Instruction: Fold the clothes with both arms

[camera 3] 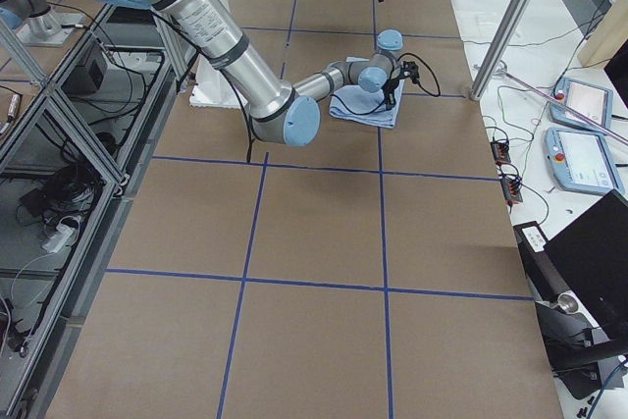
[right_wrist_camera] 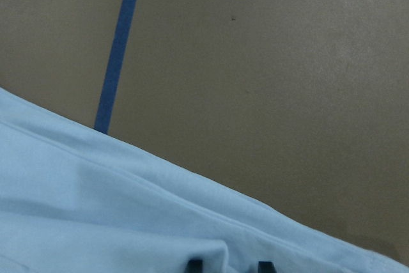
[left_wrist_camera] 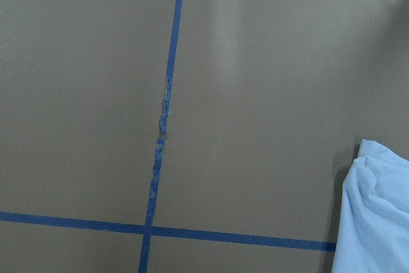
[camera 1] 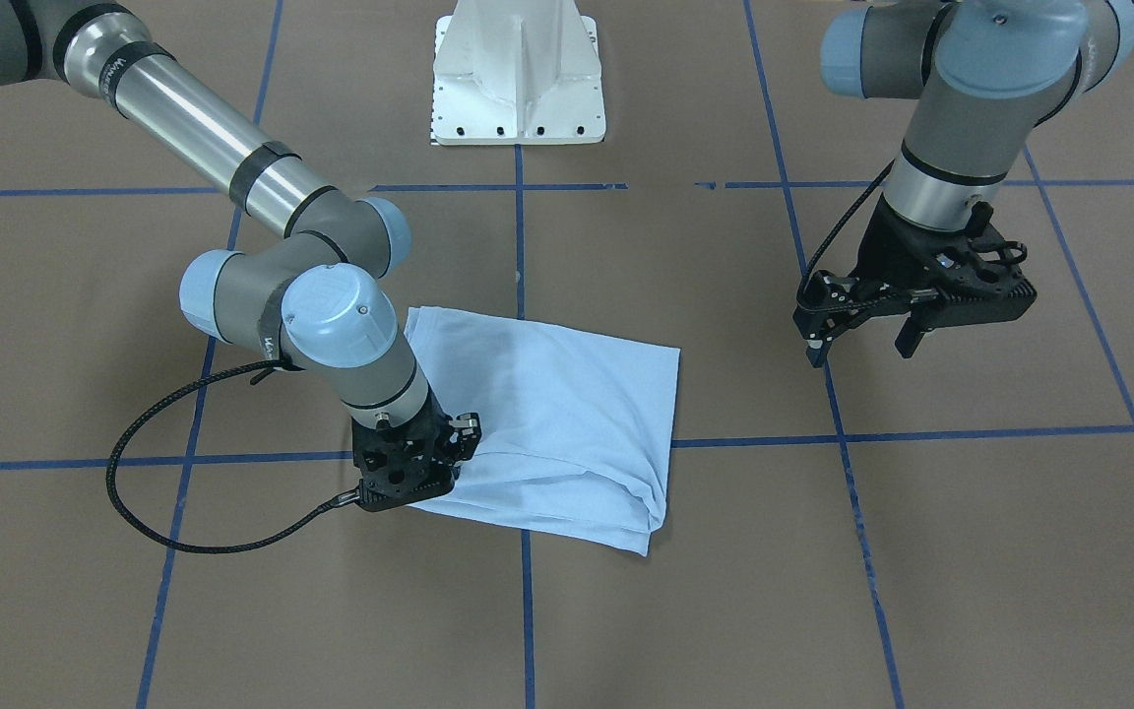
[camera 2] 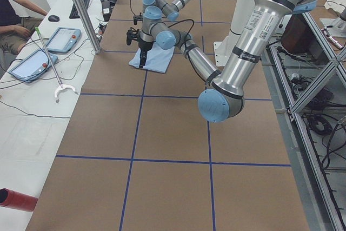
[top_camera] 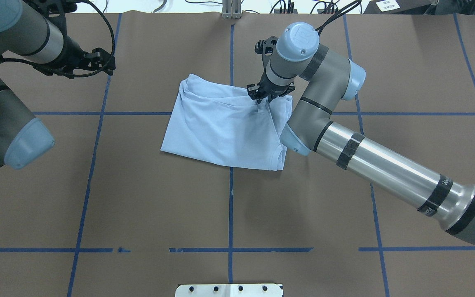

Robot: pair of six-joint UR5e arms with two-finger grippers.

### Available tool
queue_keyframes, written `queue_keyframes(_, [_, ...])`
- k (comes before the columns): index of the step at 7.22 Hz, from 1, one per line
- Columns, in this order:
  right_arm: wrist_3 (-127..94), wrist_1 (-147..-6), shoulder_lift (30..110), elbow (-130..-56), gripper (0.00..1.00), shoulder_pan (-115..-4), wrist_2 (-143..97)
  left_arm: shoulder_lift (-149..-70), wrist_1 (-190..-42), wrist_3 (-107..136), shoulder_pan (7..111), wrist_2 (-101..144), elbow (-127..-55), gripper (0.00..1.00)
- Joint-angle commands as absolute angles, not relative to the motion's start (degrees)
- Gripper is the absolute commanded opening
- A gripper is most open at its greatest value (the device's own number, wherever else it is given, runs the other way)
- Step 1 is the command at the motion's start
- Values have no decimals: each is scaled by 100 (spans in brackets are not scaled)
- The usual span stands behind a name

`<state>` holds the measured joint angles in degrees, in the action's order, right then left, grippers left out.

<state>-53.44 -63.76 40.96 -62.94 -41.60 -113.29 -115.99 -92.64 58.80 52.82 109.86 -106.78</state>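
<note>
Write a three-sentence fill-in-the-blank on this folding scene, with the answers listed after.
1. The T-shirt lies on a table gridded with ___ tape.
2. The right gripper is down on the ___.
3. The left gripper hangs over bare table, its jaws ___.
Missing words: blue; T-shirt; open.
</note>
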Motion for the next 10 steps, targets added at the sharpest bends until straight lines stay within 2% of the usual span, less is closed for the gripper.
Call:
queue_keyframes(1, [-5344,-6381,4096,-6293,2,-4148,-11329,-11602,-9264,5880,5282,10986,-10679,100])
queue_keyframes(2, [-5344,-6381,4104,-6293,0,-4148,-11329,-11602,-9264,5880,5282,10986,-10679,100])
queue_keyframes(8, [-4886,-6434,4236,-6302,0,-4456,-11320,-11610,-9264,5941,5265,11092,-10679,100])
queue_keyframes(9, [-4904,-6434,4236,-6302,62,-4447,-11320,-11610,-9272,5950,5265,11092,-10679,100])
queue_keyframes(10, [-4878,-6434,4245,-6302,100,-4508,-11320,-11610,-9272,5950,5265,11092,-10679,100])
